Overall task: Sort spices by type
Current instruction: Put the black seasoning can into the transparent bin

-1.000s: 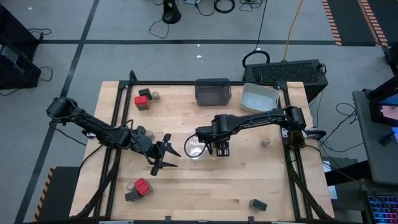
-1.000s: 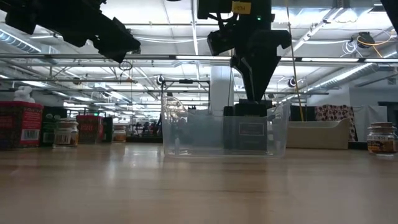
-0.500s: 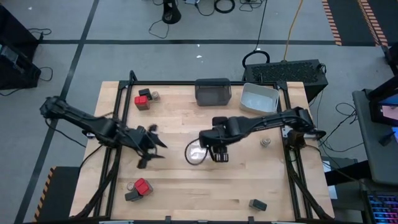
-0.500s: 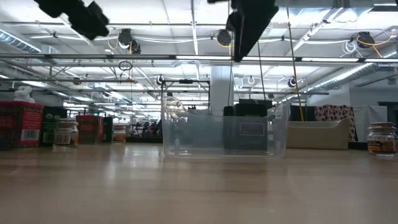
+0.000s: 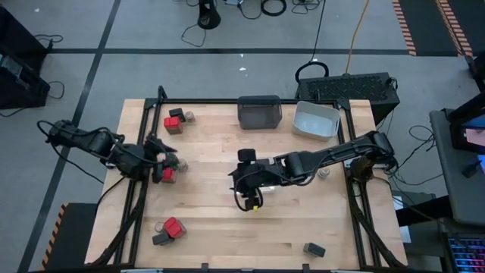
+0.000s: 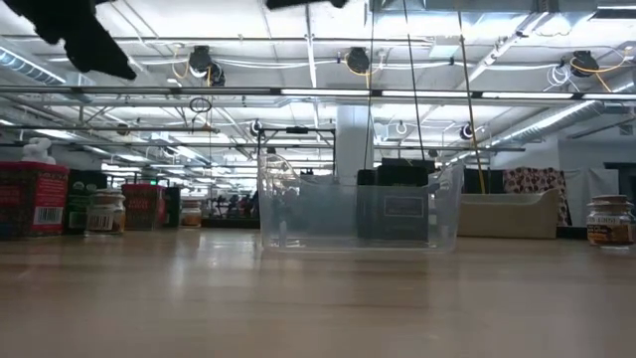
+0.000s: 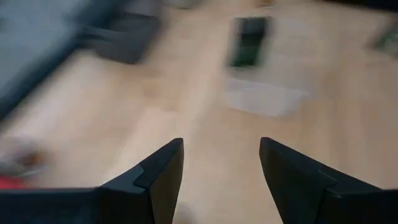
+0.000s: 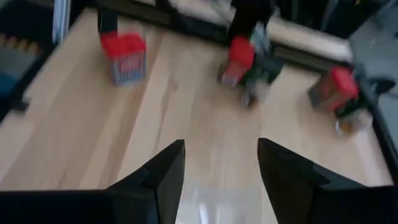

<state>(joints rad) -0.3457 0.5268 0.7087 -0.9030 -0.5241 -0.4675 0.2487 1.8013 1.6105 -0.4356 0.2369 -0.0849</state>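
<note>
Overhead, left gripper (image 5: pixel 168 168) by the table (image 5: pixel 220 235) edge (fingers apart); right gripper (image 5: pixel 248 199) mid-table.

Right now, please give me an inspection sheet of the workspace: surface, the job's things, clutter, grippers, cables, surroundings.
Surface: wooden table, black frame around it.
Job's things: red-topped and dark spices at the far left; another group at the near left; one dark box at the near right; a small jar near the right edge.
Clutter: dark grey bin and light grey bin at the far edge; clear bin mid-table.
Grippers: left gripper open, empty, over the left side; right gripper open, empty, over the clear bin.
Cables: loose cables on the floor beyond the table.
Surroundings: grey floor, black equipment box behind the table; no person seen.
</note>
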